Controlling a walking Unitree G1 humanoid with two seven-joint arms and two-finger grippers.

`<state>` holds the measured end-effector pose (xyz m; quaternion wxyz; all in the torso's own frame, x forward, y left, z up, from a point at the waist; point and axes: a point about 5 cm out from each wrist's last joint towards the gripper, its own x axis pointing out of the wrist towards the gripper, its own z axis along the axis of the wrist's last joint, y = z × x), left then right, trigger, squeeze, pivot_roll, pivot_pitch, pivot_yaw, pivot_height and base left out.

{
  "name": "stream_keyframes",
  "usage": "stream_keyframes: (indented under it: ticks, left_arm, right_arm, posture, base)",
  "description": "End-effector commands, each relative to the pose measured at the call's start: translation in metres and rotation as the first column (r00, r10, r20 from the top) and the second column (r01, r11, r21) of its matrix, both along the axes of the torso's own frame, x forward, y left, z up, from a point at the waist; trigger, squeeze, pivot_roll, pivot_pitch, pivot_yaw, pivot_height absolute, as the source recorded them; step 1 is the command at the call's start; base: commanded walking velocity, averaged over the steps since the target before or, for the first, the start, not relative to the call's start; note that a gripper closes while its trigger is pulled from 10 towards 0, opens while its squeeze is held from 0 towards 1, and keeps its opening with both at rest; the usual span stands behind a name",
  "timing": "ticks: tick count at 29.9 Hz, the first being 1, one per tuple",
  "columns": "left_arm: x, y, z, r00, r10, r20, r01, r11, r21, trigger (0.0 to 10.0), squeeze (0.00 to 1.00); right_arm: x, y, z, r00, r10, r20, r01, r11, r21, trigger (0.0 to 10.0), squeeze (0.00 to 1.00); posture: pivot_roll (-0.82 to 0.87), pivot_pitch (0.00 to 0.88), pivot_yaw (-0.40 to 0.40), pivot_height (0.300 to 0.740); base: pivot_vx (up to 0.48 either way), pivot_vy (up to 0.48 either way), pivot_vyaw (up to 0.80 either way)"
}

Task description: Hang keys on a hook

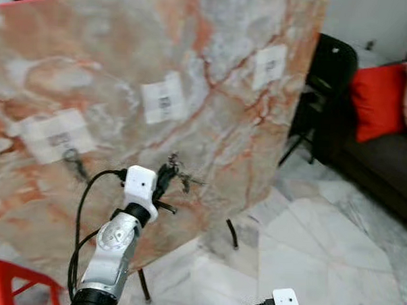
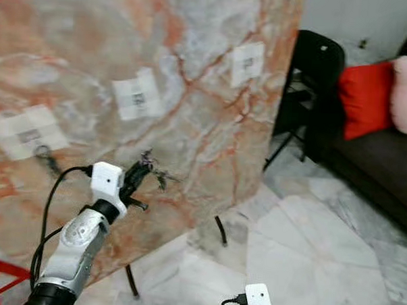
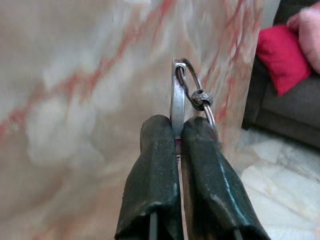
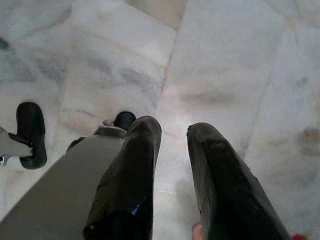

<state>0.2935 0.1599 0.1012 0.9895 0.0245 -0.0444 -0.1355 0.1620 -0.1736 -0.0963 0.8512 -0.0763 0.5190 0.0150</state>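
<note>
Pinching the keys (image 3: 186, 100) between clenched fingers at frame centre, the left gripper (image 1: 167, 181) holds them against the marble board (image 1: 215, 31), so hanging seems underway, and next the ring must slip over a hook, while the right gripper (image 4: 172, 165) hangs released.

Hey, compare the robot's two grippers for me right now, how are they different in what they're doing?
The left gripper is raised up against the marble board; the right gripper hangs low over the floor. The left gripper's fingers are pressed shut on the keys, whose ring sticks out past the tips; the right gripper's fingers stand apart with nothing between them. Both have two long black fingers.
</note>
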Motion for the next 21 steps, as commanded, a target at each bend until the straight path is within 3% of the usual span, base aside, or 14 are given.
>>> stream_keyframes:
  ticks: [1,6,10,17,21]
  left_arm:
    - [-0.007,0.013,-0.002,0.999,0.035,0.007,-0.035,0.999,0.02,10.0,0.0]
    - [-0.026,0.02,-0.011,0.999,0.025,-0.025,-0.024,0.999,0.04,10.0,0.0]
    - [-0.03,0.027,-0.016,0.997,0.064,-0.042,-0.063,0.997,0.036,10.0,0.0]
    - [-0.025,0.02,-0.011,0.998,0.06,-0.026,-0.06,0.998,0.026,10.0,0.0]
    - [-0.018,0.01,-0.003,0.999,0.035,0.001,-0.035,0.999,0.023,10.0,0.0]
  right_arm:
    - [0.001,0.0,0.0,1.0,-0.01,0.002,0.01,1.0,0.007,10.0,0.0]
    - [0.001,-0.001,0.0,1.0,-0.004,0.001,0.004,1.0,0.003,10.0,0.0]
    - [0.001,-0.001,0.0,1.0,-0.001,-0.001,0.001,1.0,0.001,10.0,0.0]
    - [0.001,-0.002,0.001,1.0,-0.006,0.005,0.006,1.0,0.004,10.0,0.0]
    - [0.001,-0.002,0.001,1.0,-0.009,0.009,0.009,1.0,0.006,10.0,0.0]
  posture:
    - [0.01,0.0,0.002,0.74]
    - [0.02,0.0,-0.005,0.74]
    - [0.02,0.0,-0.009,0.74]
    - [0.02,0.0,-0.011,0.74]
    - [0.02,0.0,-0.009,0.74]
  base:
    - [0.0,0.0,-0.78]
    - [0.0,0.0,-0.77]
    - [0.0,0.0,-0.76]
    - [0.0,0.174,-0.73]
    - [0.0,0.0,0.0]
